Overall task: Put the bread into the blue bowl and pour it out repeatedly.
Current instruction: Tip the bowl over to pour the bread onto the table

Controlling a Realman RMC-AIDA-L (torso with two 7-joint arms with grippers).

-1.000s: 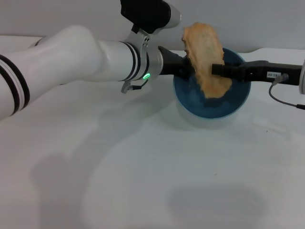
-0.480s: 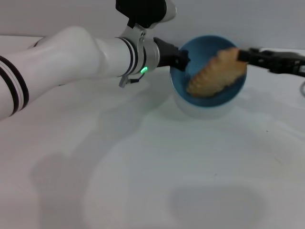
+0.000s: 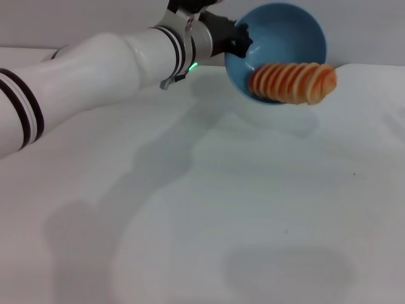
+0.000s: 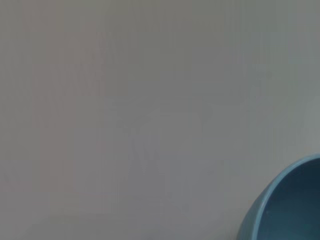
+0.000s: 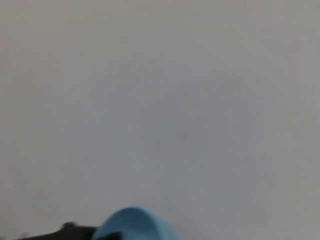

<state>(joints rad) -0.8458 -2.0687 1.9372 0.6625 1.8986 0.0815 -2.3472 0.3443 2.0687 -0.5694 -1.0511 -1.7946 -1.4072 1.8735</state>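
Observation:
In the head view my left gripper is shut on the left rim of the blue bowl and holds it raised above the table, tipped steeply so its opening faces forward. The bread, an orange-brown ridged loaf, lies crosswise at the bowl's lower rim and sticks out past it to the right. The bowl's edge shows in the left wrist view and in the right wrist view, where the left gripper is a dark shape beside it. My right gripper is out of view.
The white table spreads below the bowl. A plain grey wall stands behind it. My left arm reaches across the upper left of the head view.
The left gripper has lifted and tipped the bowl. The right gripper has let go of the bread and withdrawn out of view to the right. The bread has slid to the lower rim.

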